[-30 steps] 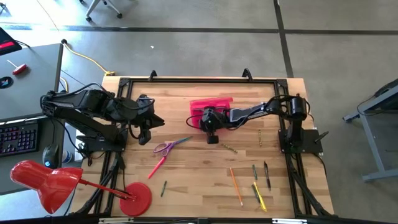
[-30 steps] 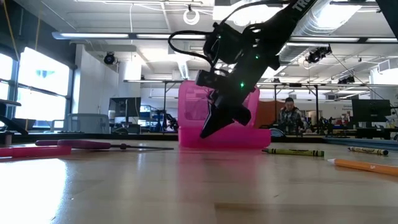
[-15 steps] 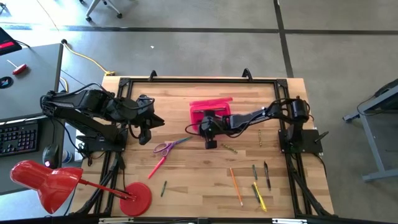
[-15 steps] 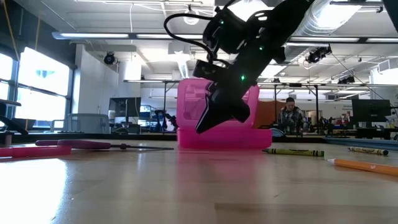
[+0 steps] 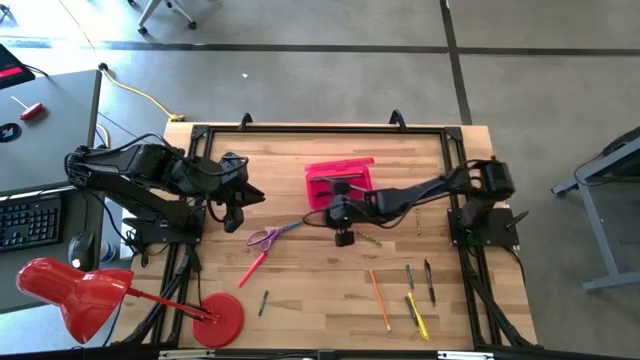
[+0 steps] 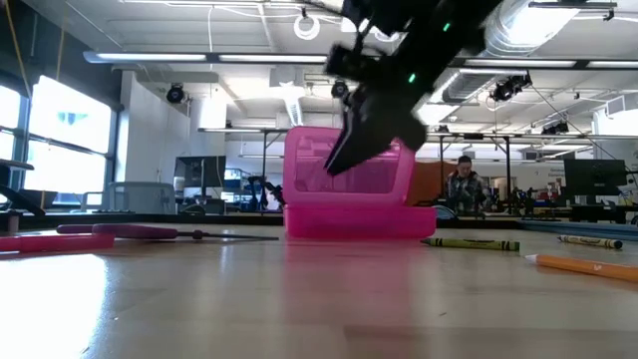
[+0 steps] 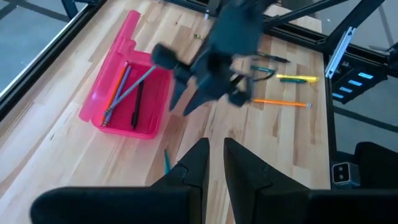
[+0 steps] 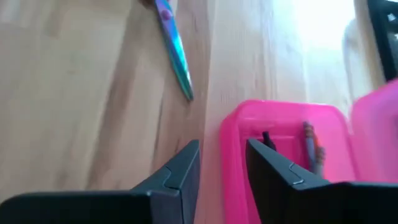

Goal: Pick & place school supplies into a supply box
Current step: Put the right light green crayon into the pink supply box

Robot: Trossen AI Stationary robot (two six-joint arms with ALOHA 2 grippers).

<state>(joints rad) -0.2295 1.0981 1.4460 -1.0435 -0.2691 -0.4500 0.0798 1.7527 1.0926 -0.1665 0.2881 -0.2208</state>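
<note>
The pink supply box (image 5: 338,180) stands open on the table's far middle, its lid raised behind it (image 6: 349,194). It holds several pens (image 7: 127,87). My right gripper (image 5: 343,235) hangs open and empty above the table just near of the box (image 8: 222,155), fingers slanting down (image 6: 339,160). The purple-handled scissors (image 5: 270,236) and a pink pen (image 5: 252,268) lie left of it. More pencils (image 5: 405,295) lie flat near the right near corner. My left gripper (image 5: 232,222) waits at the table's left, partly open.
A green crayon (image 6: 469,243) lies just near of the box and a short green pencil (image 5: 263,302) near the front edge. The red lamp's round base (image 5: 220,318) and head (image 5: 70,290) stand at the near left corner. A person (image 6: 464,184) is in the room behind.
My right gripper has risen from beside the box front and drawn a little toward the table's near edge, empty throughout. The box and the loose supplies have stayed where they were.
</note>
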